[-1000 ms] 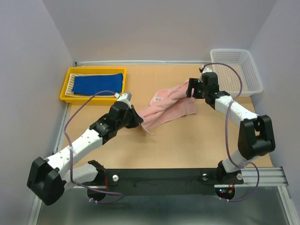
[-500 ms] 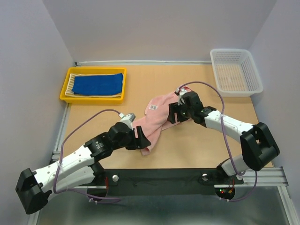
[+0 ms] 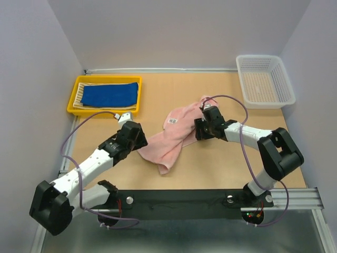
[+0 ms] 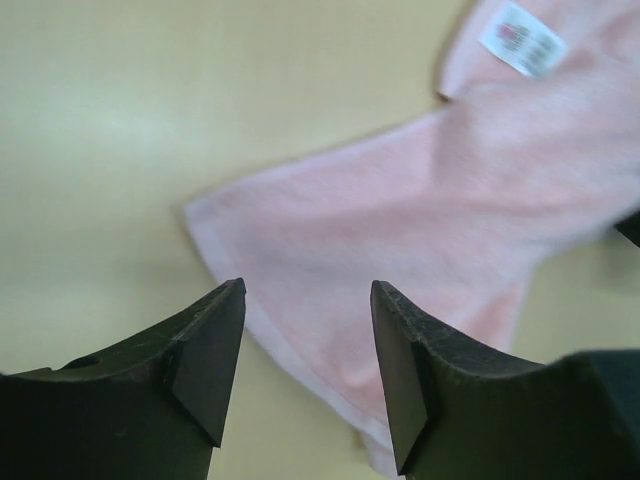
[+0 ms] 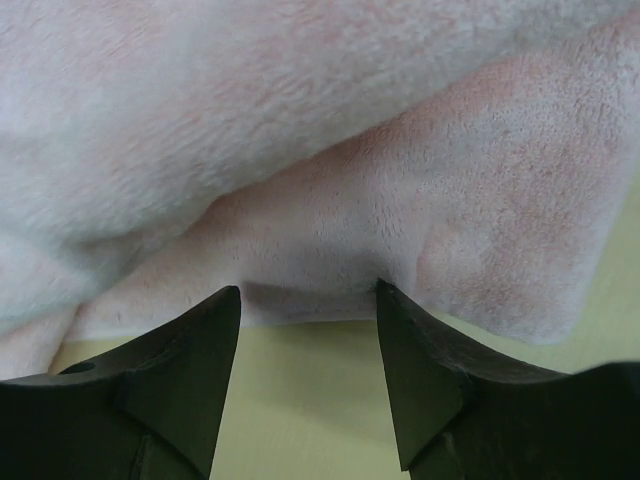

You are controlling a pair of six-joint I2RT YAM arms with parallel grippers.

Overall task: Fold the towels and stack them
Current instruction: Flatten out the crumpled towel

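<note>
The pale pink towel (image 3: 171, 138) lies loosely bunched on the table, running from far right to near left, with its white label (image 3: 172, 121) facing up. My left gripper (image 3: 141, 141) is open at the towel's left edge; in the left wrist view the towel (image 4: 400, 210) lies below and beyond the left gripper (image 4: 307, 300), ungripped. My right gripper (image 3: 199, 129) is open, and its tips (image 5: 308, 295) just reach the edge of a towel fold (image 5: 350, 150). The blue towel (image 3: 110, 95) lies on the striped towel (image 3: 80, 95) in the yellow tray (image 3: 70, 108).
A white mesh basket (image 3: 265, 81) stands at the far right corner. The yellow tray is at the far left by the wall. Purple cables loop above both arms. Bare tabletop (image 3: 221, 168) shows near the front right.
My left gripper has let go of the pink towel and pulled back to the left. My right gripper came from the far right in over the towel, which now lies folded over itself.
</note>
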